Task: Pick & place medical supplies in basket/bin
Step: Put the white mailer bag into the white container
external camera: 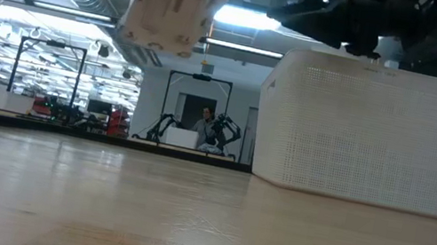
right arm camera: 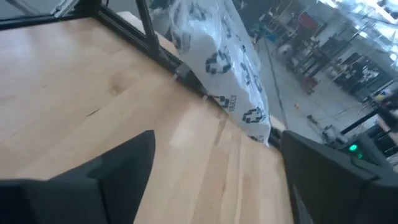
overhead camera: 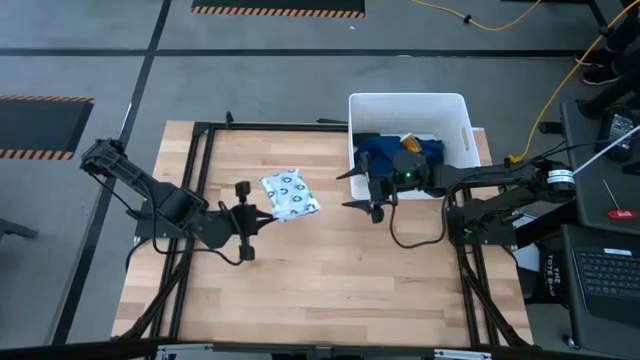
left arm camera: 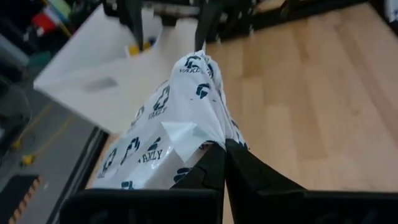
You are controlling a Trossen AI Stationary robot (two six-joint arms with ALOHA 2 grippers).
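White packet (overhead camera: 289,195) pinched in the closed left tool (overhead camera: 256,216) above the bench (overhead camera: 330,280), right tool (overhead camera: 360,190) spread wide, empty, beside the white tub (overhead camera: 462,115).

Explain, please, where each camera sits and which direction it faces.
High: overhead, straight down; both arms, white tub.
Low: table height, level across table; tub side.
Left wrist: past left end effector shut on white packet.
Right wrist: past open right end effector toward packet.
Shared: packet in both wrist views.
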